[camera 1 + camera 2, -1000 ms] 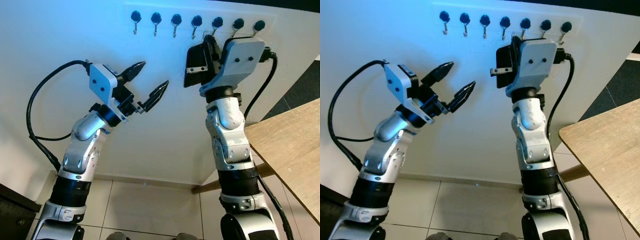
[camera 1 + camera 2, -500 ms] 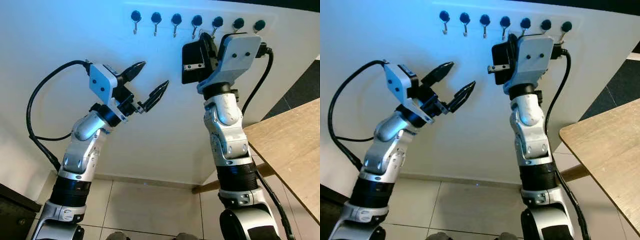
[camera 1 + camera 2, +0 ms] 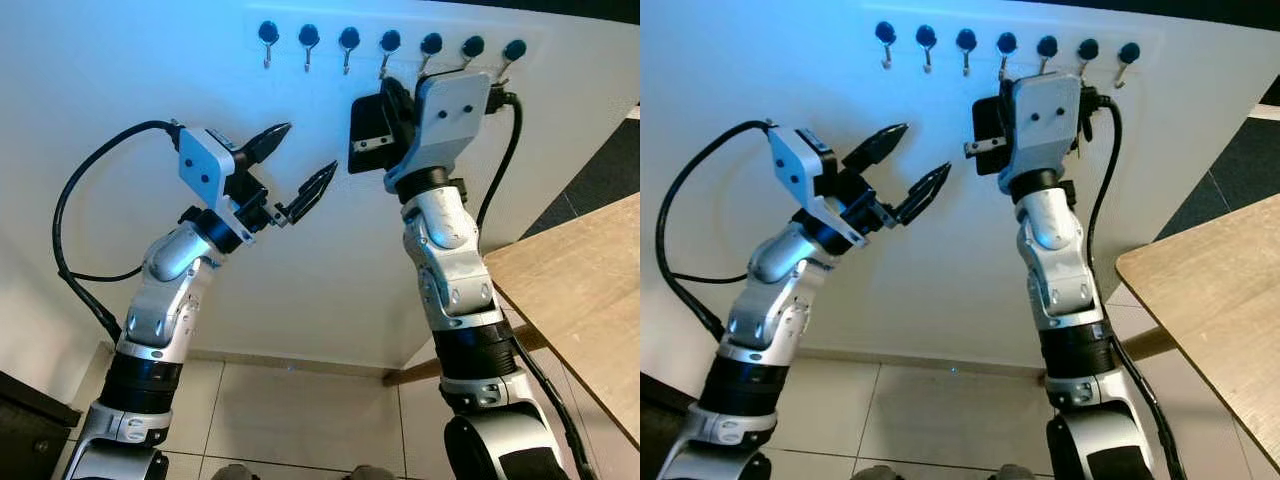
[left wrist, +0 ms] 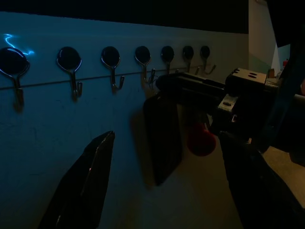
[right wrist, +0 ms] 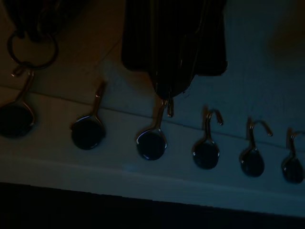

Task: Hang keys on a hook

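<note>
Leftward along the row of wall hooks point(image 3: 386, 42) I have slid my right claw point(image 5: 172, 90), seemingly closed, while the key ring point(image 5: 31, 47) sits beside a hook, perhaps hung; left claw point(image 3: 298, 165) gapes empty.

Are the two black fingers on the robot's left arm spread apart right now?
Yes, the left gripper has its two black fingers spread wide with bare white wall between them.
</note>
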{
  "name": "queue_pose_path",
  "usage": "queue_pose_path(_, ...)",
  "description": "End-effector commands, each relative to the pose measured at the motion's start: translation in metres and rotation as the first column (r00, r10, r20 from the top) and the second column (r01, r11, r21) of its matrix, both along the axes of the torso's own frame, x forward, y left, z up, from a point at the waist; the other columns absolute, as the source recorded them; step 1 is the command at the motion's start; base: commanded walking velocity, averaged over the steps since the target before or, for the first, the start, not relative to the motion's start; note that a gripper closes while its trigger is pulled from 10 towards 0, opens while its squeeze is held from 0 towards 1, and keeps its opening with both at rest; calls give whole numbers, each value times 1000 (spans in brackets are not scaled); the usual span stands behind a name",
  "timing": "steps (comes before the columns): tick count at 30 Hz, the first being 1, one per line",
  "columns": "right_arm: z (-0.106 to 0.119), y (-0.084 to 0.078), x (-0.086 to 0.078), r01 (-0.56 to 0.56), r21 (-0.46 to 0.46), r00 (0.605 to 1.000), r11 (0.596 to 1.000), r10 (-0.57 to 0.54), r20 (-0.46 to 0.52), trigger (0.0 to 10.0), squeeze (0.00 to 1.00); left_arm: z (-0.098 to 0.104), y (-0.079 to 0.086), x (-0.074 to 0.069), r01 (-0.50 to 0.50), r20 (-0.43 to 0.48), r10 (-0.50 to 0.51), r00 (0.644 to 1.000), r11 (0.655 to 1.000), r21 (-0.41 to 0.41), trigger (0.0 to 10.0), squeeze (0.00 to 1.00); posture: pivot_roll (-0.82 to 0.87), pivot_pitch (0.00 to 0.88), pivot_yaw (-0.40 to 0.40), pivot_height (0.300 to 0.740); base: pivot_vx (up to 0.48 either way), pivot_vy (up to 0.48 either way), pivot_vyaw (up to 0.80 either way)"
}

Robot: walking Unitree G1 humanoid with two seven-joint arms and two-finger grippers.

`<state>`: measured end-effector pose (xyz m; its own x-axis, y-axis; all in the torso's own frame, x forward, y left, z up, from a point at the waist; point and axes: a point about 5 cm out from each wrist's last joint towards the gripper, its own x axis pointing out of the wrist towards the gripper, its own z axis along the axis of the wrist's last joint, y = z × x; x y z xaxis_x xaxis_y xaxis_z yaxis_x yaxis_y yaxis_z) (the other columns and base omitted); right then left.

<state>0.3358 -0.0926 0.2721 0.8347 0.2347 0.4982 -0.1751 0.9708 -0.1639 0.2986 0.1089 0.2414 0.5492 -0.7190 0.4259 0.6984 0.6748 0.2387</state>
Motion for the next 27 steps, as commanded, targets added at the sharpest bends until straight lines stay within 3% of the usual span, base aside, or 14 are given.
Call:
queue_pose_path(1, -5, 3, 0, -6, -38, 1000, 999, 5, -25, 10000, 0, -1, -5, -1, 17, -5, -17, 1000, 1000, -3, 10000, 0, 30, 59, -57, 740, 0, 0, 0)
queue_pose_path(5, -11, 2, 2, 10, -87, 999, 996, -14, -48, 10000, 0, -1, -5, -2, 19, -5, -19, 1000, 1000, -3, 10000, 0, 30, 59, -57, 740, 0, 0, 0)
queue_pose_path(10, -13, -1, 2, 21, -85, 998, 996, -25, -57, 10000, 0, 1, -6, -2, 24, 1, -24, 1000, 1000, -6, 10000, 0, 28, 60, -55, 740, 0, 0, 0)
queue_pose_path(16, -12, -3, 1, 25, -65, 998, 998, -28, -51, 10000, 0, 12, -15, -5, 81, 5, -81, 997, 994, -75, 10000, 0, 27, 63, -54, 740, 0, 0, 0)
queue_pose_path(27, -11, -3, 0, 35, -69, 998, 997, -38, -42, 10000, 0, 14, -26, -9, 127, 16, -126, 992, 990, -60, 10000, 0, 26, 71, -53, 740, 0, 0, 0)
